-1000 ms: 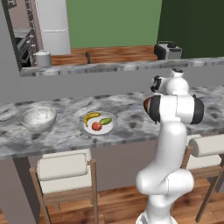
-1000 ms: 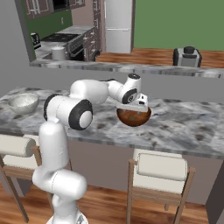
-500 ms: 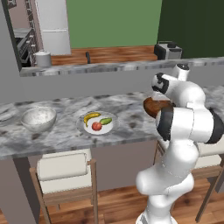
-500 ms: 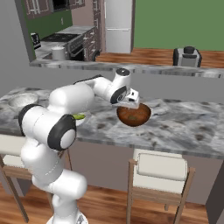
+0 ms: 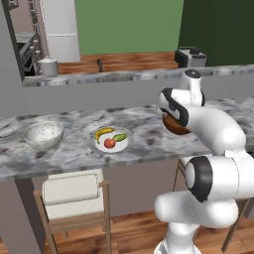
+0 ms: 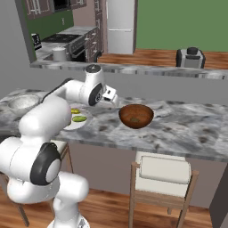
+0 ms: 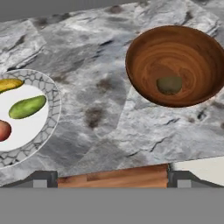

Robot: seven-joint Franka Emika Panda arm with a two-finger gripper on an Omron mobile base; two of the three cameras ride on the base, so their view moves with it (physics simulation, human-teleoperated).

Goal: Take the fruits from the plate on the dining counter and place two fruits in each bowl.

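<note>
1. Three fruits lie on the plate (image 7: 51, 127), which sits on the dining counter (image 7: 109, 122): the yellow banana (image 7: 8, 84), the oblong green fruit (image 7: 27, 106) and the round red fruit (image 7: 3, 130). The fourth, the dark brownish-green fruit (image 7: 169, 85), already rests in the bottom of the dark brown bowl (image 7: 144, 48).
2. The speckled bowl (image 5: 44, 135) stands on the far side of the plate from the brown one, well apart from it.
3. My gripper (image 6: 112, 96) hangs above the counter between the plate and the brown bowl. My fingers are spread; nothing appears to be held between them.
4. I judge all the fruits light and fairly firm, with smooth skins that could slip.
5. The round red one may roll, so I would take it across its widest part.
6. The green one suits a grip across its short width at mid-length; the same goes for the banana, across the middle of its curve.
7. In the hand view the plate's edge is cut off, so the banana and the red fruit show only in part.
8. In the left base view my own arm covers much of the brown bowl.
</note>
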